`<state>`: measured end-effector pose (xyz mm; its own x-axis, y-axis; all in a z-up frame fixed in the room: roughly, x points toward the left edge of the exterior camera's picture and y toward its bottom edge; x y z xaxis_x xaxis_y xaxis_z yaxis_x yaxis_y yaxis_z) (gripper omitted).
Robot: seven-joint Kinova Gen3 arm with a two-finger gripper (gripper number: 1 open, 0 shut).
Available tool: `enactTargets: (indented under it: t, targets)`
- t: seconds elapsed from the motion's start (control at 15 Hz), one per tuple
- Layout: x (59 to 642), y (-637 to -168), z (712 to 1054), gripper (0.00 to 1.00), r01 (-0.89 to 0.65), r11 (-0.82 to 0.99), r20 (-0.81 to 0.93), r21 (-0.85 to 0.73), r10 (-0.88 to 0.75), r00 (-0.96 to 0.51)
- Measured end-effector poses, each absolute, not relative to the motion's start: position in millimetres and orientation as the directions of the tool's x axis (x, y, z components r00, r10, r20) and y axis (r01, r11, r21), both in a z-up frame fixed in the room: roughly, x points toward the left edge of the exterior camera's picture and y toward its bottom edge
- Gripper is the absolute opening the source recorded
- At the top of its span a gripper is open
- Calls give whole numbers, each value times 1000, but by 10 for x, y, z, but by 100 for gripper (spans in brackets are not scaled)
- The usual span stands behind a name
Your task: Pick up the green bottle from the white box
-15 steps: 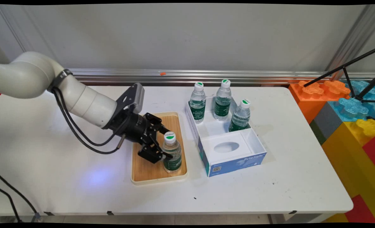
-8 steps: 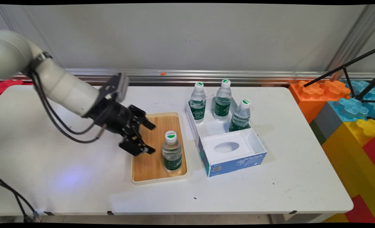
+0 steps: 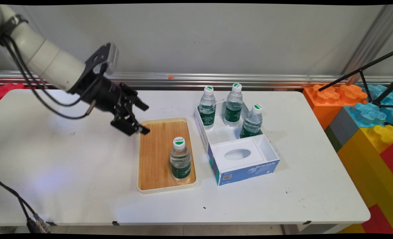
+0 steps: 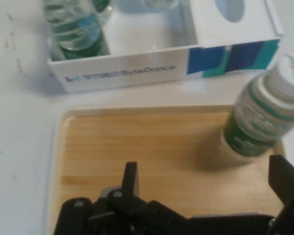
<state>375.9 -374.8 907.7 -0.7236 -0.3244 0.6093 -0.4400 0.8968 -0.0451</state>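
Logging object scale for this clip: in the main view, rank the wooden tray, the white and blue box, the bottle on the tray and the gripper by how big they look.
1. white and blue box
2. wooden tray, close behind the box
3. gripper, though raised nearer the camera, so unsure
4. bottle on the tray

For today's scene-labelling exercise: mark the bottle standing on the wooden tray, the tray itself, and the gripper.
bottle on the tray [image 3: 180,164], main view, on its green label.
wooden tray [image 3: 156,149], main view, on its bare wood floor.
gripper [image 3: 145,119], main view, midway between its open fingertips.
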Motion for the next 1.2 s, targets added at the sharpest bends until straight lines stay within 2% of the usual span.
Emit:
enactTargets:
  t: [0.2,0.53,0.93,1.2]
  targets:
    - [3736,-4001,9195,100,-480,875,627,-55,-344,-699]
    - [3658,-4491,9133,100,-517,855,626,-42,-381,-680]
    - [3537,-5234,8869,100,-426,899,628,-99,-276,-728]
    - [3462,-5539,8741,100,-352,928,670,-125,-183,-719]
